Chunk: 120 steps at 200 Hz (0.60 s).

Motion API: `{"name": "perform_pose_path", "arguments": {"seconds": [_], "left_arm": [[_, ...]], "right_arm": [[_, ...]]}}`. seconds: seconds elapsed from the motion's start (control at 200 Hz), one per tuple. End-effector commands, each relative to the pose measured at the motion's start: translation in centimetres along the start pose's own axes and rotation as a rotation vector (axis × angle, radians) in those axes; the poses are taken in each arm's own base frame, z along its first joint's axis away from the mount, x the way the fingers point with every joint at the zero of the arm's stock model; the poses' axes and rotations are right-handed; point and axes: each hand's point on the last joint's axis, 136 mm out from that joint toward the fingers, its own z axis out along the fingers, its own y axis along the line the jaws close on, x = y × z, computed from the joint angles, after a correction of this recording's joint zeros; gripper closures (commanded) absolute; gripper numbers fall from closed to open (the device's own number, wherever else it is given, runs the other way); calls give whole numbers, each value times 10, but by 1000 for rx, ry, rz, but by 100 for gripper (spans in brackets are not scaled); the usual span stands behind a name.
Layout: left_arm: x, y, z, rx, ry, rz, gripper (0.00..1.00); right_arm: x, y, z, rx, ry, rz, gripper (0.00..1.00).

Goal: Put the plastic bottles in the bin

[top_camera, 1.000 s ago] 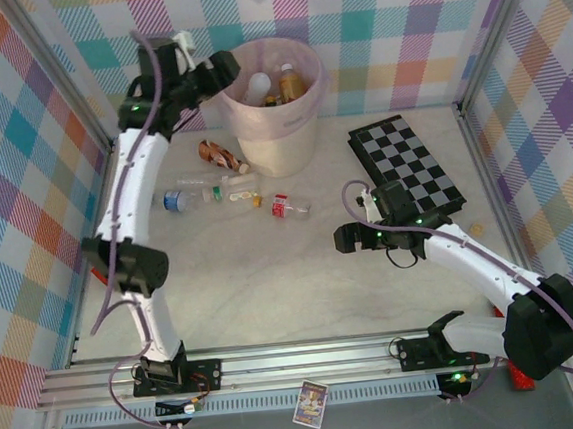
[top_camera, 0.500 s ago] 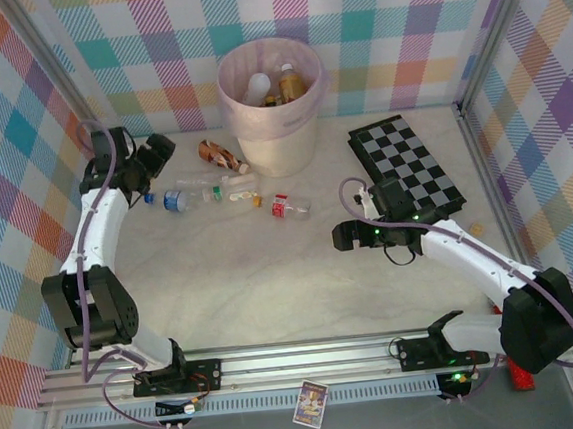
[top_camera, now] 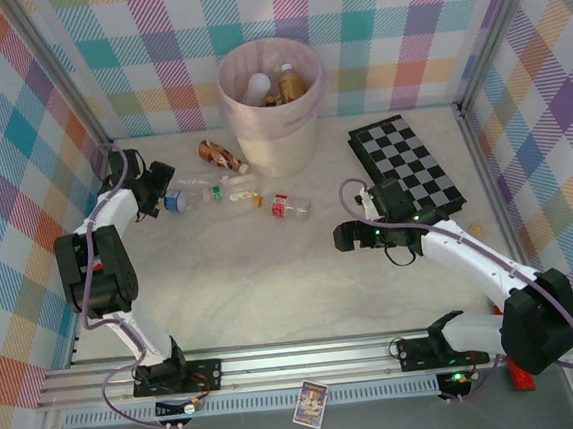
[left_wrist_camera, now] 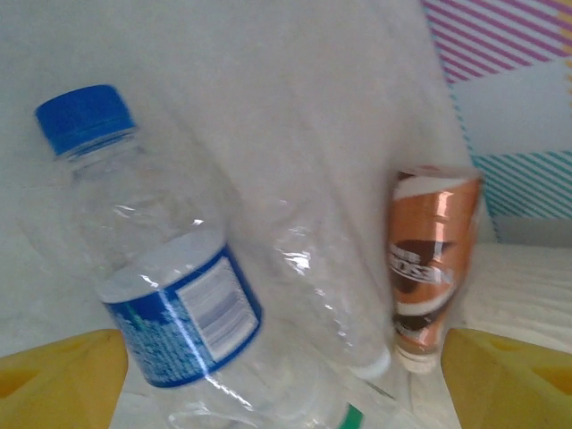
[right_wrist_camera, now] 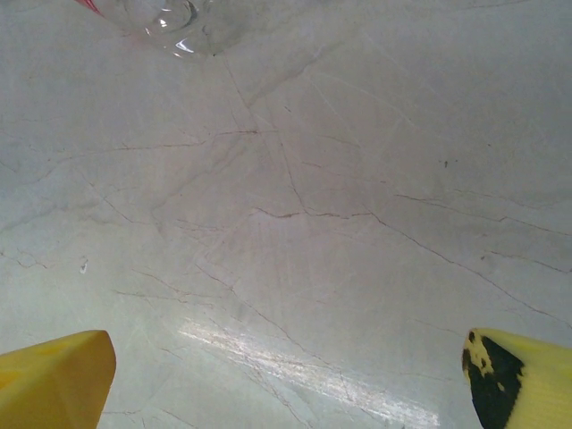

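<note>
- Two grippers: left gripper point(top_camera: 156, 189) and right gripper point(right_wrist_camera: 286, 384), each with jaws wide apart, clamped on nothing.
- Three of the bottles ahead of the left gripper:
  - blue-capped bottle point(left_wrist_camera: 170, 295), nearest, clear crinkled plastic, blue label
  - clear bottle point(left_wrist_camera: 326, 286), just behind it
  - brown bottle point(left_wrist_camera: 431, 259), glossy, tapered, farther off
- One red-label bottle point(top_camera: 289, 207), lying near the right gripper, ahead, not touching.
- One bin point(top_camera: 280, 140), round, pale, pink-lined, past the brown bottle from the left gripper, at least two bottles inside.
- Table point(right_wrist_camera: 295, 223) under the right gripper: pale, veined like marble.
</note>
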Motion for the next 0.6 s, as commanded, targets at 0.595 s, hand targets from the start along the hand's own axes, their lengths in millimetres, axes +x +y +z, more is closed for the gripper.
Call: {"name": "perform_pose_path", "arguments": {"seconds": [0.595], "left_arm": [[11, 50, 50, -84, 6, -112, 26]], "right_arm": [[7, -7, -7, 45, 4, -8, 1]]}}
